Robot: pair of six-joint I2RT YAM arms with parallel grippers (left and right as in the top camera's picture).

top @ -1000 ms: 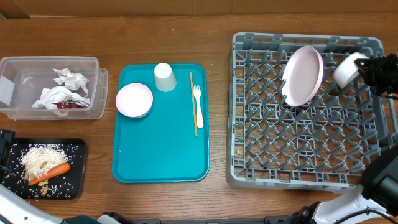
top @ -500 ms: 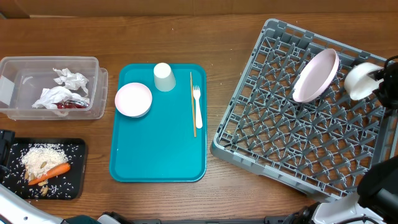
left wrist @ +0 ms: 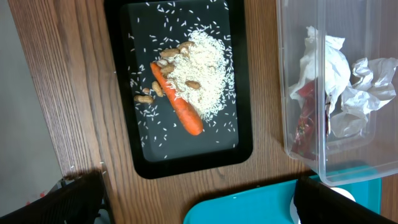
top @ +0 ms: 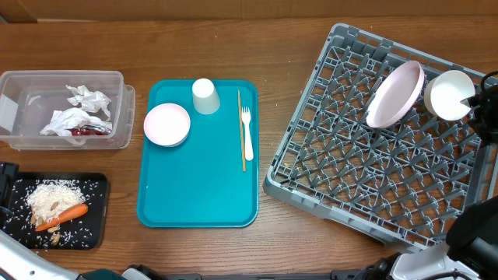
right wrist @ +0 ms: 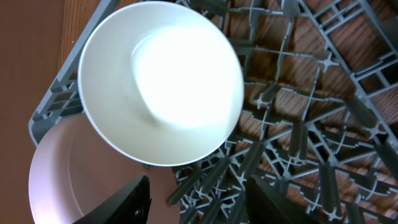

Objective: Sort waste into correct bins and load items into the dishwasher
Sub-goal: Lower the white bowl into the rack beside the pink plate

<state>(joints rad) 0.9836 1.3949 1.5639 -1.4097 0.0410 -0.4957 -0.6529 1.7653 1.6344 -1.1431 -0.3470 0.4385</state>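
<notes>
Right wrist: gripper (right wrist: 200,198) parted beside bowl (right wrist: 161,81)

Bright, even light falls from above. The teal tray (top: 198,179) and grey dish rack (top: 350,155) cast only thin, soft shadows on the wooden surface (top: 233,39). The overhead view is sharp. In the right wrist view the white bowl (right wrist: 163,81) glares white inside, its detail lost. The fingers (right wrist: 127,202) of the right pincer (right wrist: 199,202) are dark and blurred at the bottom edge.
</notes>
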